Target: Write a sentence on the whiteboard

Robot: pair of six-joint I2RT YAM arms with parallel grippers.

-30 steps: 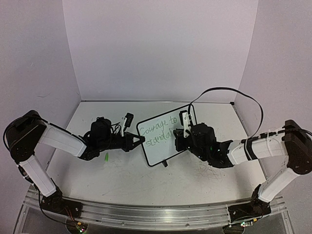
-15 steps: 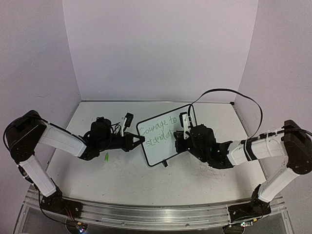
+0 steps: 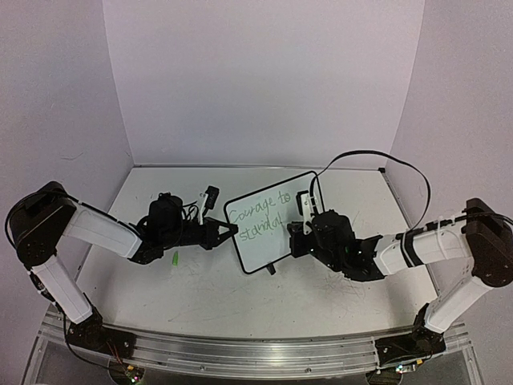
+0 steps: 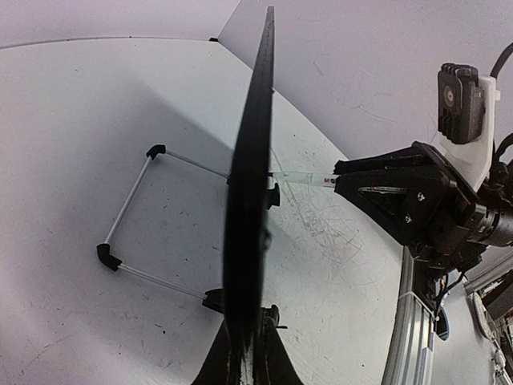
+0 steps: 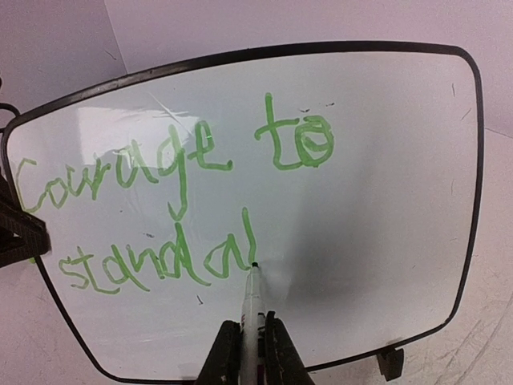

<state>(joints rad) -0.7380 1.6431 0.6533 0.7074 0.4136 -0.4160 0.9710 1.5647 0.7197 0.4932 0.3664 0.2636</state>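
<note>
Closest to the camera, the right jaws pinch a slim white marker [image 5: 253, 309] by its barrel. They hold it nose-first, so the dark tip meets the foot of the last stroke in the green handwritten sentence [image 5: 184, 160], which reads roughly "Courage to" over "standal". The second line looks unfinished, with bare board to its right, so the writing is judged to be midway.

The small, black-framed whiteboard [image 5: 385, 241] with rounded corners stands tilted near the middle of the scuffed white tabletop [image 3: 240, 301]. Its face is turned toward the right arm, and one small black foot [image 5: 390, 361] shows under its lower corner. At the board's far edge the left jaws are pressed onto the frame, one finger on each side, apparently to brace the light board against the push of the pen.

Behind the board, a thin white wire stand [image 4: 128, 216] with black corners props it up. A small green cap [image 3: 175, 258], likely the marker's, lies on the tabletop beside the left arm, clear of the work. Plain pale walls [image 3: 264, 80] close the scene.
</note>
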